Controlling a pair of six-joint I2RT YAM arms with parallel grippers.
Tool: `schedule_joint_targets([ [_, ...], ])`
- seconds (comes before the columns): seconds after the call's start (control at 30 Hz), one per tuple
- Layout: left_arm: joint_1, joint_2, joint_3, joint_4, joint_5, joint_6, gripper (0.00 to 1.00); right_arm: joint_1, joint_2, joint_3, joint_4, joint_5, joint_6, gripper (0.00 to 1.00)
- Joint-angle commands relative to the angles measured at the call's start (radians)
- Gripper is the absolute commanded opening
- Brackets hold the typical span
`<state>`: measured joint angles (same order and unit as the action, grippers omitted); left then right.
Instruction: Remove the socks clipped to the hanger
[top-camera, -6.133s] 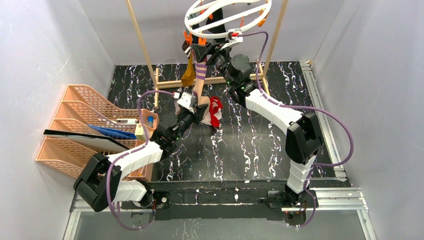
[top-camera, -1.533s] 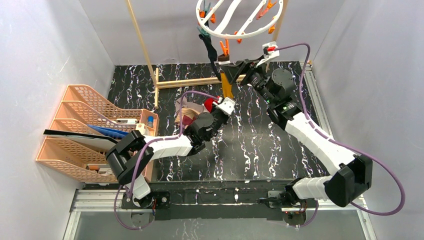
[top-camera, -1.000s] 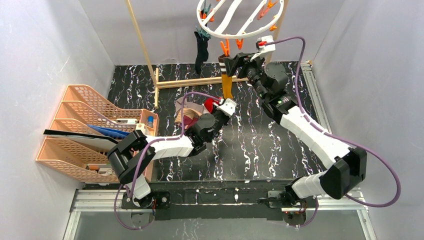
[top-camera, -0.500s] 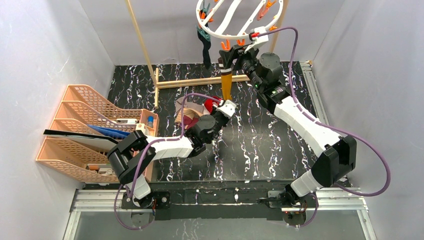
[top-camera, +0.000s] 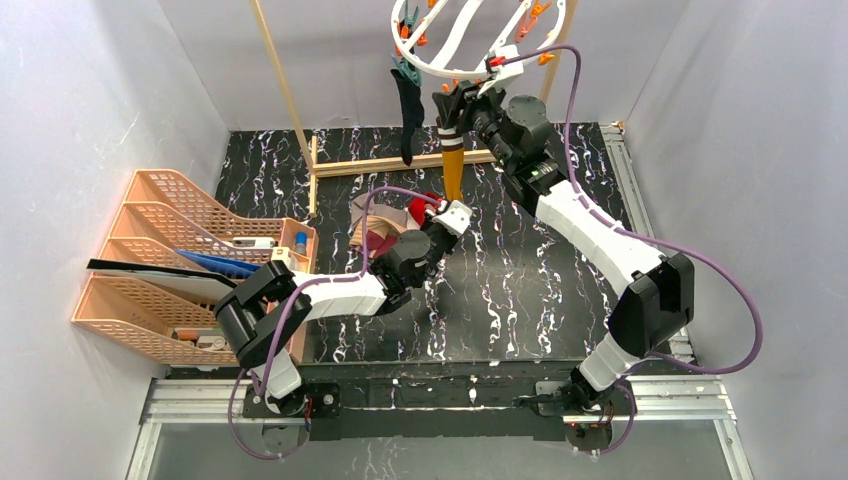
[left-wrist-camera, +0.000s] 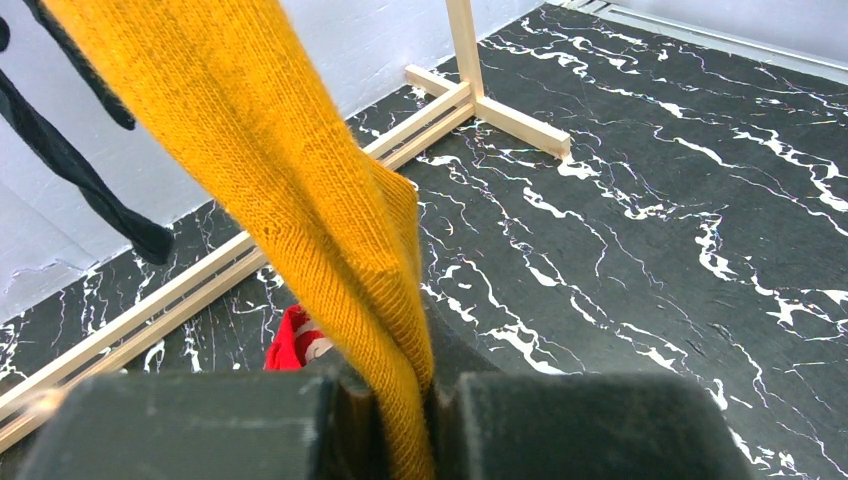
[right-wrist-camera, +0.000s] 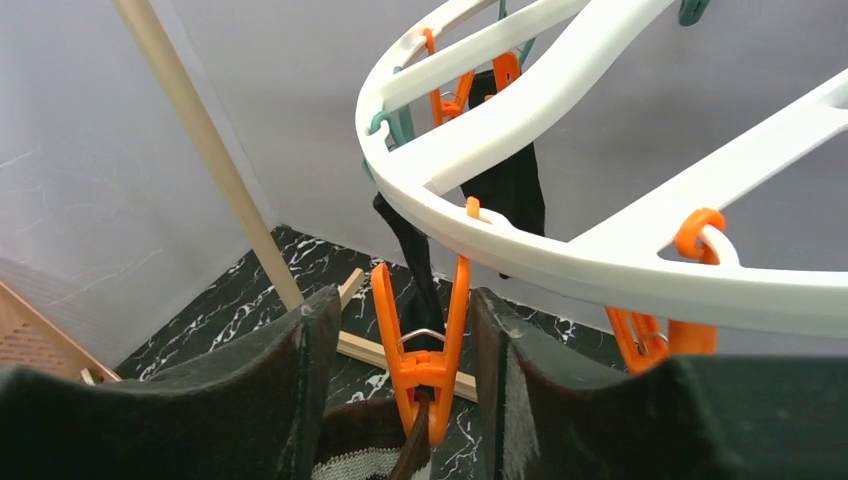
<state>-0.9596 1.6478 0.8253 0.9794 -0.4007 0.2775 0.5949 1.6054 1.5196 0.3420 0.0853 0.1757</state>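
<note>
right claw has risen to the hanger, open astride the orange peg, while left claw clenches the yellow sock below, so unclipping looks imminent.

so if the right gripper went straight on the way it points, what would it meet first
Most likely the orange clothespin hanging from the hanger: it sits between the open fingers of the right gripper, clamped on the cuff of the mustard sock. Depth is hard to judge.

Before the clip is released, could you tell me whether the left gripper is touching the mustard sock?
Touching. The left wrist view shows the mustard sock pinched between the two fingers of the left gripper.
</note>
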Motion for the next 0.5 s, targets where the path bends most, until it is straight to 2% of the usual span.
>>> schedule_joint_targets([
  [0.0,-0.013,-0.030,-0.017,-0.012,-0.007,0.011,0.00,-0.006,0.003,0.066,0.045,-0.010,-0.010,0.55],
  [0.27,-0.013,-0.020,-0.012,-0.020,-0.002,0.012,0.00,-0.009,-0.002,0.059,0.055,-0.002,-0.014,0.42],
  [0.47,-0.013,-0.009,-0.006,-0.022,-0.001,0.009,0.00,-0.010,-0.007,0.056,0.058,0.005,-0.019,0.36],
])
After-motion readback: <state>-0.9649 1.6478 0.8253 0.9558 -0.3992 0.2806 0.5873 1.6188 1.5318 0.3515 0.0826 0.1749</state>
